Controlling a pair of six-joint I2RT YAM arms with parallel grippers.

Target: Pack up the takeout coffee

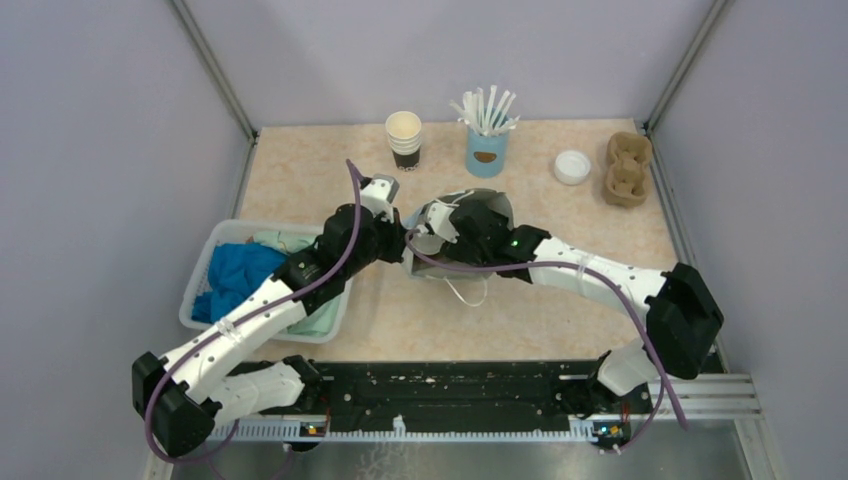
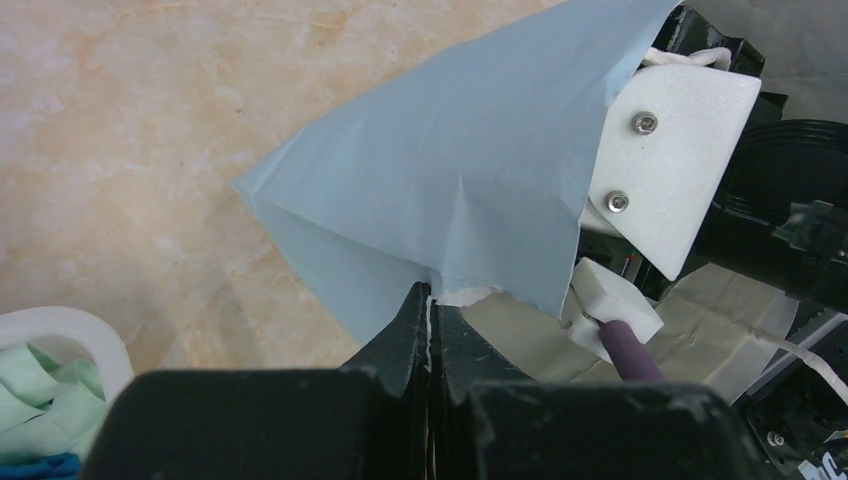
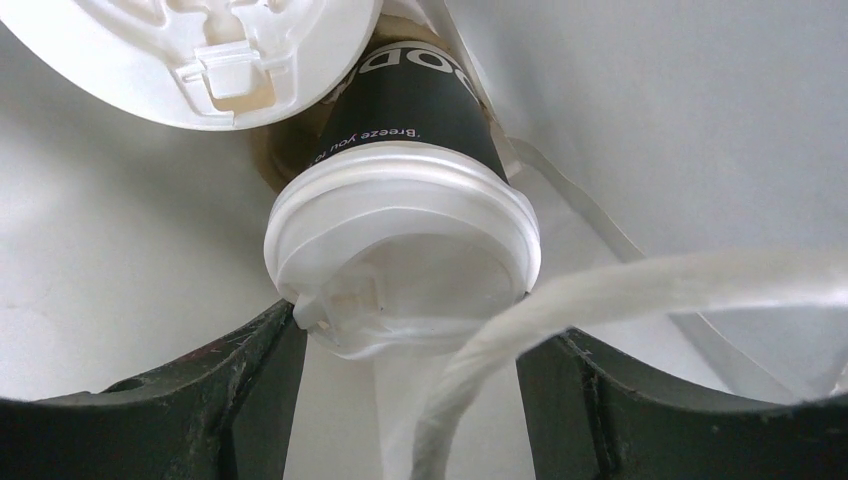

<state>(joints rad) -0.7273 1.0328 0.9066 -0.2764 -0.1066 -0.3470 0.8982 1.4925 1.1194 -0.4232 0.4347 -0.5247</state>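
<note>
Left claw (image 2: 430,300), clamped tight above the surface (image 2: 120,120), pinches the rim of the blue-grey bag (image 2: 450,170), inside which the right claw (image 3: 410,335), spread wide, clasps the coffee (image 3: 400,230) by its lid, just beneath another white lid (image 3: 200,50).

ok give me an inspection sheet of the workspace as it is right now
surface: beige marbled table, nothing spilled seen
job's things: takeout coffee lidded, inside the paper bag; second white lid beside it
clutter: lidless cups, blue cup of sticks, loose lid, cardboard carrier, basket of cloths
grippers: left pincer shut on the bag's edge; right pincer closed around the coffee's lid
cables: purple cable along each arm; bag's string handle across right pincer
surroundings: plain walls, metal frame rails
</note>
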